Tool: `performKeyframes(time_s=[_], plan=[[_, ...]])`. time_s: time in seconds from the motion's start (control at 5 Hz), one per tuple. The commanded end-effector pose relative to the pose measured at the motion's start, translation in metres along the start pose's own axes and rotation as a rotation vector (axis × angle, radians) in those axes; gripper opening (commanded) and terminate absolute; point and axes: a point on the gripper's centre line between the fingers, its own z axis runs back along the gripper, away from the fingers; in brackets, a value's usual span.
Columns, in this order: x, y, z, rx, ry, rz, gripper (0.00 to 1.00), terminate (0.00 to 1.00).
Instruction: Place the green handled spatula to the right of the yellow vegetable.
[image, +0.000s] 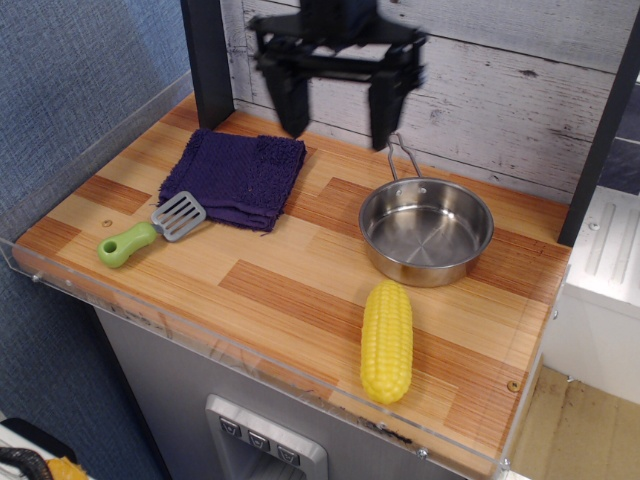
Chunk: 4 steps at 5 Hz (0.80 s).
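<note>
The green handled spatula (150, 232) lies flat on the wooden counter at the front left, its grey slotted blade touching the edge of a purple cloth. The yellow vegetable, a corn cob (387, 340), lies near the front edge, right of centre. My gripper (337, 125) hangs above the back of the counter, blurred by motion. Its two black fingers are spread wide and hold nothing. It is far from the spatula, up and to the right of it.
A folded purple cloth (236, 177) lies at the back left. A steel pan (426, 230) with a wire handle sits behind the corn. A clear plastic rim (250, 360) borders the counter's front and left. A dark post (207, 60) stands at the back left.
</note>
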Motion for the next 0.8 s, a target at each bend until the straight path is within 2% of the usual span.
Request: performKeyframes(time_s=[0.0,0.2,0.4,0.6], plan=[[0.022,0.05,0.03,0.033,-0.136,-0.039,1.0,0.0],[0.024,0.077,0.023,0.035,-0.11,-0.017,1.0,0.0],[0.021,0.088,0.016,0.057,-0.076,0.003,1.0,0.0],[0.017,0.094,0.0,0.051,-0.038,0.016,1.0,0.0]])
